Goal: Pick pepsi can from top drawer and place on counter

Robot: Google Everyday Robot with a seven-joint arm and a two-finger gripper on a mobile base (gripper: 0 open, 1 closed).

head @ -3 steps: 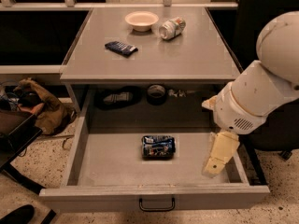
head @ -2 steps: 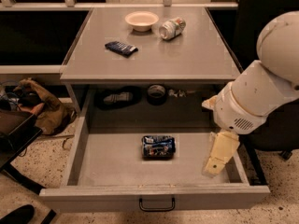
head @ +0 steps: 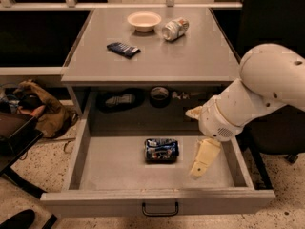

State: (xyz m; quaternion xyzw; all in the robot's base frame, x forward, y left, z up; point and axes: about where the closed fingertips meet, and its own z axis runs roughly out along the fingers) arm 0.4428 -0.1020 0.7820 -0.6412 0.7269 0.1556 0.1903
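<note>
Pepsi can point(head: 161, 150) lies in top drawer point(head: 109, 171) below tabletop point(head: 157, 56) front edge; gripper point(head: 192, 142) hangs just beside, jaws open, empty, awaiting grasp.

Pulled out toward the front of the cabinet: wide shallow grey metal top drawer point(head: 95, 203). Inside, near the middle of the floor, lying on its side: small dark blue dented pepsi can point(head: 161, 150). Right of that can and apart from it, hanging over the drawer floor near the right wall: cream plastic gripper point(head: 202, 159). Above and behind the drawer: flat grey counter point(head: 157, 61). At its back: pale round bowl point(head: 144, 20), and just to the right a silver-white can point(head: 175, 28) lying down. Further forward and left: flat dark blue packet point(head: 123, 49).
</note>
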